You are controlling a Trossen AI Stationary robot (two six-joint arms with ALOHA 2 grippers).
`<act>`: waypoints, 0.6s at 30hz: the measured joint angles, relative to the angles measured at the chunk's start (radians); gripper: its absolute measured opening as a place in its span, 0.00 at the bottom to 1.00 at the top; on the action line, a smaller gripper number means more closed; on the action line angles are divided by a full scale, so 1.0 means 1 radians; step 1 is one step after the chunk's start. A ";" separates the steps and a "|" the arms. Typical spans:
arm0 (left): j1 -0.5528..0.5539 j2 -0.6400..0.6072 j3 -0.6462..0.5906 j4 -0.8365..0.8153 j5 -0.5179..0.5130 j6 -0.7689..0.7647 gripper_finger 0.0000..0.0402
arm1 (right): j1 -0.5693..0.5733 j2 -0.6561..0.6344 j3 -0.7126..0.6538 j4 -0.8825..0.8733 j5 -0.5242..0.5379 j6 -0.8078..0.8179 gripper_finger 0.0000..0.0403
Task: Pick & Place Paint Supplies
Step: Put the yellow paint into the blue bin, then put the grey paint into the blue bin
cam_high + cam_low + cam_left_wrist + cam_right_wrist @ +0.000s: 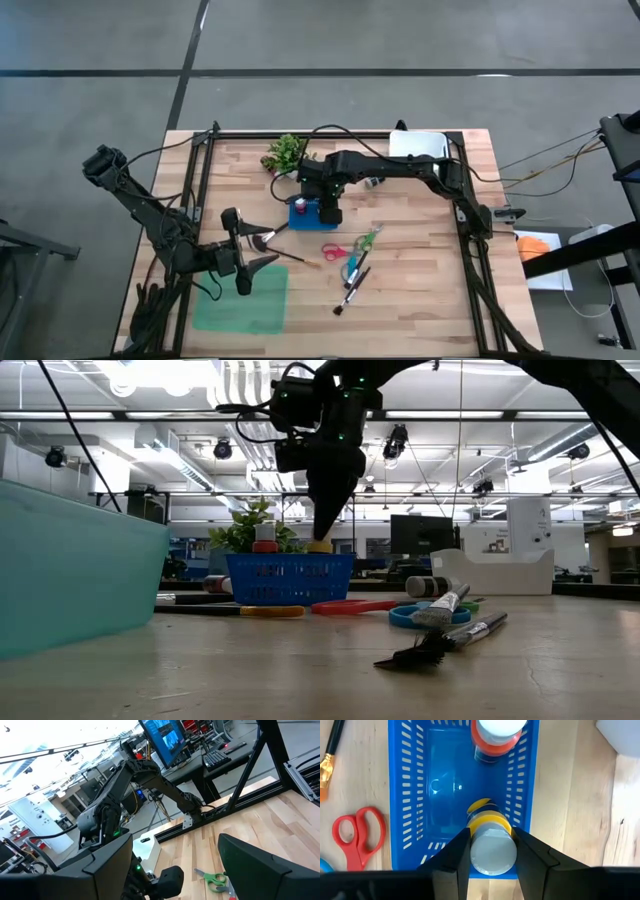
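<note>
Right gripper (490, 851) over the blue basket (410, 795), jaws closed partway on a yellow bottle (492, 847). Bottle hangs just inside the basket's near wall, not yet seated. Red bottle (495, 737) already stands at the far end.

Risks: letting go this close to the wall could catch the bottle on the rim and tip it out. It may topple on landing.

Left gripper (243, 262) waits over the green bin (240, 305), jaws wide, empty.

Scissors (338, 250) and brushes (352, 290) lie on the table.
</note>
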 joint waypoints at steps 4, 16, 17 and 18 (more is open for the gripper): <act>0.000 0.000 0.000 -0.004 0.000 0.000 0.75 | 0.000 0.000 0.005 0.001 -0.002 -0.004 0.28; 0.000 0.000 0.000 -0.016 0.000 0.000 0.75 | 0.000 0.002 0.063 -0.019 0.004 0.000 0.65; 0.000 0.000 0.000 -0.016 0.000 0.000 0.75 | 0.000 -0.002 0.072 -0.030 0.008 0.000 0.66; 0.000 0.000 0.000 -0.016 0.000 -0.001 0.75 | 0.000 -0.007 0.081 -0.046 0.012 -0.001 0.66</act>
